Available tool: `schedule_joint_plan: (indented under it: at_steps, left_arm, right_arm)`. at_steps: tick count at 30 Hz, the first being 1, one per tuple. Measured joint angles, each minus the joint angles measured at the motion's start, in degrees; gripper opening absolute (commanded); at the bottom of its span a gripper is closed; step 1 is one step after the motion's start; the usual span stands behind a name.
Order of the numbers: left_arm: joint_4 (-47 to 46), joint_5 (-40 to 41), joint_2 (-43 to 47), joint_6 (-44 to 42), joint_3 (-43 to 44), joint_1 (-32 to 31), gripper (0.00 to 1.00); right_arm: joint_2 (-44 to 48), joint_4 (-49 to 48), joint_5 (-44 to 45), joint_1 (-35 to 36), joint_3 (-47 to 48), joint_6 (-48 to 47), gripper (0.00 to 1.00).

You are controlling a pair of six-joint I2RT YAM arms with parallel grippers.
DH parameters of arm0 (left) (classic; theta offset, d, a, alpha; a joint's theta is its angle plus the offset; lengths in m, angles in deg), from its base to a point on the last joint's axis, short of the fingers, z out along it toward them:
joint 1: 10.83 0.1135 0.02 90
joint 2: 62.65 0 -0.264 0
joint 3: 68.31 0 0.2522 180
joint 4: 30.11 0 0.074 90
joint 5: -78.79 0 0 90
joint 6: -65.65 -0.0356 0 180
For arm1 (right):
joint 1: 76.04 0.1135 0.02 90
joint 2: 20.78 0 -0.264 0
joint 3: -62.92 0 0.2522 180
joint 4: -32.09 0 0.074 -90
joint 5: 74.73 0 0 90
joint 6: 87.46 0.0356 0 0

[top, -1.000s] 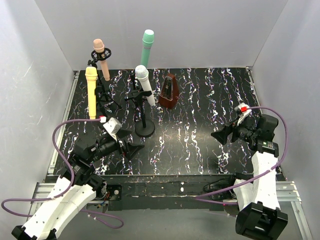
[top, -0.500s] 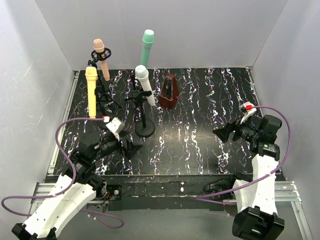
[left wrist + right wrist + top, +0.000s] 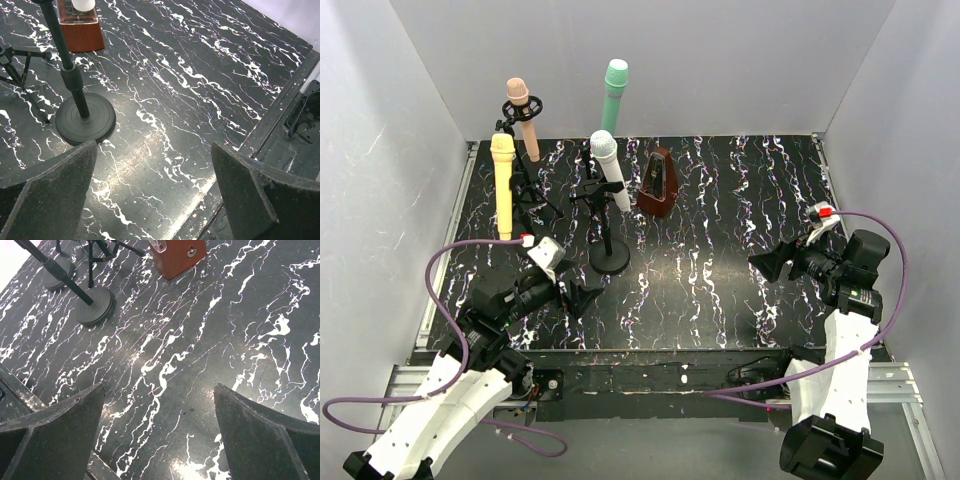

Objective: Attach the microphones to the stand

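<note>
Four microphones stand upright at the back left in the top view. The peach-pink one (image 3: pixel 520 115) sits in a black clip, and the pale yellow one (image 3: pixel 503 185) is just in front of it. The teal-green one (image 3: pixel 614 95) rises near the back wall. The white one (image 3: pixel 608 168) leans on the stand (image 3: pixel 610 258) with the round base (image 3: pixel 85 120). My left gripper (image 3: pixel 582 297) (image 3: pixel 154 150) hangs open and empty, well above the table just in front of that base. My right gripper (image 3: pixel 767 265) (image 3: pixel 159 388) is open and empty at the right, far from the microphones.
A brown pyramid metronome (image 3: pixel 657 183) (image 3: pixel 177 255) stands right of the white microphone. Black tripod legs (image 3: pixel 20 80) spread left of the round base, and a second round base (image 3: pixel 57 272) lies to the left. The table's metal front rail (image 3: pixel 280 125) runs close to the left gripper.
The right arm has drawn back a little toward the right wall, jaws still wide. The left gripper has shifted slightly left and stays open. The microphones have not moved.
</note>
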Motion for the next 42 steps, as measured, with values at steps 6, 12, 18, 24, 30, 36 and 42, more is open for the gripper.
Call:
schedule_joint_plan:
  at_steps: [6, 12, 18, 24, 30, 36, 42]
  left_arm:
    - [0.1, 1.1, 1.1, 0.0, 0.0, 0.0, 0.98]
    - [0.1, 1.6, 1.6, 0.0, 0.0, 0.0, 0.98]
    - [0.1, 1.7, 1.7, -0.1, 0.0, 0.0, 0.98]
    - [0.2, 1.9, 2.0, -0.1, 0.0, 0.0, 0.98]
    - [0.2, 1.9, 2.0, -0.1, 0.0, 0.0, 0.98]
    - [0.2, 2.0, 2.0, -0.2, 0.0, 0.0, 0.98]
    - [0.2, 2.1, 2.0, -0.3, 0.0, 0.0, 0.98]
  right_arm:
    - [0.0, -1.3, 0.0, 0.0, 0.0, 2.7, 0.97]
    - [0.3, -4.3, 3.0, 0.0, 0.0, 10.1, 0.97]
    - [0.2, -5.9, 6.8, 0.0, 0.0, 16.9, 0.98]
    - [0.2, -5.9, 8.7, 0.0, 0.0, 20.6, 0.98]
    - [-0.1, -5.9, 9.7, 0.0, 0.0, 22.5, 0.98]
    - [-0.2, -5.9, 10.2, 0.0, 0.0, 23.5, 0.98]
    - [-0.2, -6.0, 10.2, 0.0, 0.0, 23.8, 0.98]
